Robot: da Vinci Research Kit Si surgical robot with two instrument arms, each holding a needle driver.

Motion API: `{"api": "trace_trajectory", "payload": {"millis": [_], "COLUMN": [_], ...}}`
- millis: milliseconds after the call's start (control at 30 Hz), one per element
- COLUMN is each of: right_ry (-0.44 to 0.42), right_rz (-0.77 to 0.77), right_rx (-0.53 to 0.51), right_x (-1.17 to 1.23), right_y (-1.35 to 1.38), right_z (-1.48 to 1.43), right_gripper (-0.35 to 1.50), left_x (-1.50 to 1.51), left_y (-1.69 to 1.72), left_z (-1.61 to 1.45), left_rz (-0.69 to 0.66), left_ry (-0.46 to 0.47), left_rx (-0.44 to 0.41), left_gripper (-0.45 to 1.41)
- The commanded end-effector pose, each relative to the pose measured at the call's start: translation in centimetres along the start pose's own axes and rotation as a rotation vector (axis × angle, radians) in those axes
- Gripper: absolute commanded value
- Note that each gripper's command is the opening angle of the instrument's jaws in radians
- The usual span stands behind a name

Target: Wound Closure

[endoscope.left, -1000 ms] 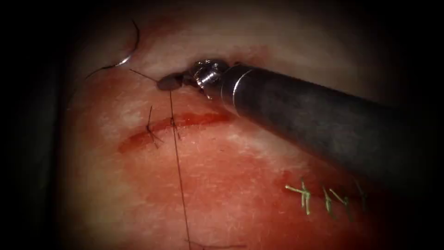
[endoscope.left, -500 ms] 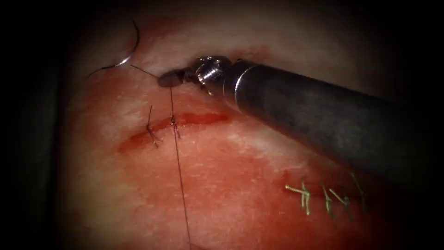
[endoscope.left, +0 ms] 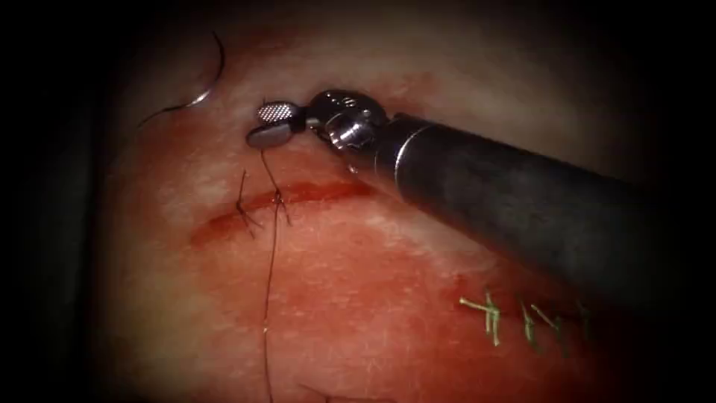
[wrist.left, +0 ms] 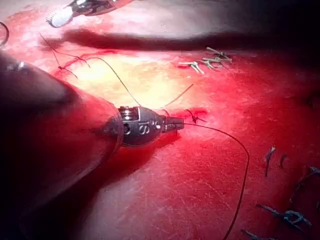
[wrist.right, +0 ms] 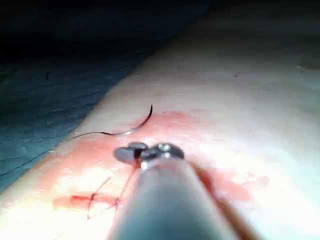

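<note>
Two right fingers [endoscope.left: 274, 112] newly apart, thread [endoscope.left: 270, 246] slack; left fingers [wrist.left: 172, 125] thread-clenched; needle [endoscope.left: 221, 71] on tissue [endoscope.left: 388, 283].

surround: dark cloth-like surface [wrist.right: 45, 115] is seen beside the lit field | edges: darkened | light: concentrated at centre

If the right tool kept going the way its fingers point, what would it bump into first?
Probably the needle lying free on the tissue, left of the right tool; depth is unclear. Its open fingers hold nothing; the left tool holds thread.
</note>
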Motion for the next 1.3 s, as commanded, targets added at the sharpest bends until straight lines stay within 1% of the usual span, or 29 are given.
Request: {"api": "trace_trajectory", "payload": {"millis": [33, 133, 200, 267, 400, 500, 567, 600, 667, 700, 767, 867, 933, 1033, 1100, 1167, 1267, 1300], "right_ry": [0.005, 0.024, 0.030, 0.029, 0.040, 0.050, 0.054, 0.059, 0.060, 0.061, 0.064, 0.057, 0.047, 0.046, 0.038, 0.031, 0.035, 0.037], "right_rz": [-0.070, -0.235, -0.324, -0.371, -0.387, -0.348, -0.344, -0.343, -0.339, -0.337, -0.335, -0.334, -0.337, -0.346, -0.350, -0.350, -0.336, -0.339], "right_rx": [0.004, 0.011, 0.017, 0.023, 0.033, 0.064, 0.080, 0.096, 0.094, 0.099, 0.104, 0.100, 0.101, 0.109, 0.133, 0.151, 0.169, 0.178], "right_x": [0.00, 0.01, 0.01, 0.02, 0.03, 0.01, 0.01, 0.03, 0.07, 0.11, 0.15, 0.16, 0.15, 0.07, 0.00, -0.07, -0.13, -0.15], "right_y": [0.02, 0.00, -0.02, -0.03, -0.06, -0.09, -0.12, -0.13, -0.13, -0.12, -0.09, -0.03, 0.01, 0.04, 0.04, 0.02, -0.03, -0.05], "right_z": [0.04, -0.05, -0.14, -0.21, -0.31, -0.31, -0.30, -0.28, -0.24, -0.22, -0.18, -0.09, -0.02, 0.08, 0.14, 0.21, 0.25, 0.26], "right_gripper": [1.30, 1.47, 1.47, 1.47, 1.43, 1.41, 1.33, 1.23, 1.18, 1.05, 0.98, 0.94, 0.91, 0.78, 0.68, 0.63, 0.61, 0.57], "left_x": [-0.05, -0.09, -0.11, -0.13, -0.20, -0.27, -0.30, -0.34, -0.38, -0.44, -0.50, -0.61, -0.67, -0.74, -0.77, -0.80, -0.86, -0.88], "left_y": [-0.03, -0.20, -0.29, -0.39, -0.60, -0.78, -0.86, -0.92, -0.98, -1.04, -1.10, -1.19, -1.25, -1.34, -1.43, -1.50, -1.56, -1.58], "left_z": [0.01, -0.26, -0.43, -0.58, -0.81, -0.96, -1.01, -1.04, -1.05, -1.06, -1.05, -1.05, -1.05, -1.04, -1.05, -1.08, -1.14, -1.15], "left_rz": [-0.009, -0.020, -0.027, -0.034, -0.046, -0.028, -0.016, 0.009, 0.030, 0.051, 0.077, 0.111, 0.127, 0.135, 0.134, 0.127, 0.124, 0.123], "left_ry": [-0.008, -0.029, -0.044, -0.063, -0.093, -0.137, -0.153, -0.190, -0.223, -0.238, -0.275, -0.314, -0.320, -0.324, -0.294, -0.257, -0.232, -0.227], "left_rx": [0.014, 0.042, 0.058, 0.070, 0.096, 0.110, 0.119, 0.128, 0.136, 0.144, 0.157, 0.177, 0.191, 0.211, 0.235, 0.237, 0.246, 0.247], "left_gripper": [-0.45, -0.45, -0.45, -0.45, -0.45, -0.45, -0.45, -0.45, -0.45, -0.45, -0.45, -0.45, -0.45, -0.45, -0.45, -0.45, -0.45, -0.45]}}
